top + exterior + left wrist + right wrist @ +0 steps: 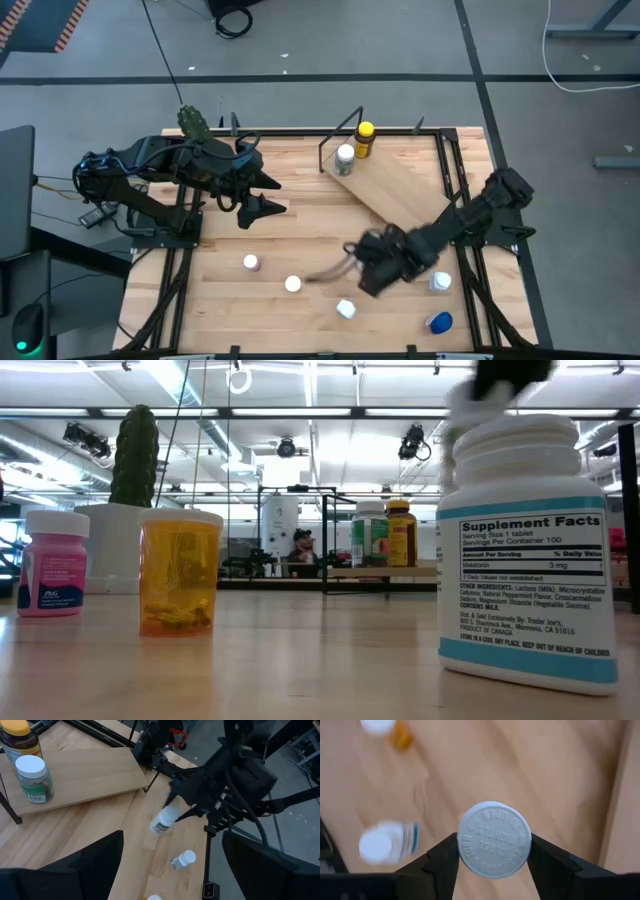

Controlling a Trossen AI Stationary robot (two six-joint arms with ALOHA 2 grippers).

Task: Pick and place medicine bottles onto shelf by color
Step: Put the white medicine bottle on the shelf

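My right gripper (354,262) hangs over the table's middle, shut on a white bottle (163,822); its white cap (494,839) faces the right wrist camera. My left gripper (268,196) is open and empty at the far left, apart from the bottles. The shelf (405,190), a slanted light-wood board, bears a yellow-capped bottle (365,139) and a white-capped bottle (345,160), both upright. A pink bottle (54,574) and an orange bottle (180,572) stand on the table. My right gripper pinches the white bottle at its cap end (520,847) between its two fingers (544,857), one on each side of the round cap. The bottle sticks out forward past the fingertips, tilted, and seems clear of the table (155,827).
More bottles are near the front edge: a white one (346,309), a white one with a blue band (440,282) and a blue-capped one (438,322). A cactus in a white pot (134,470) stands at the far left corner. A black frame edges the table (455,170).
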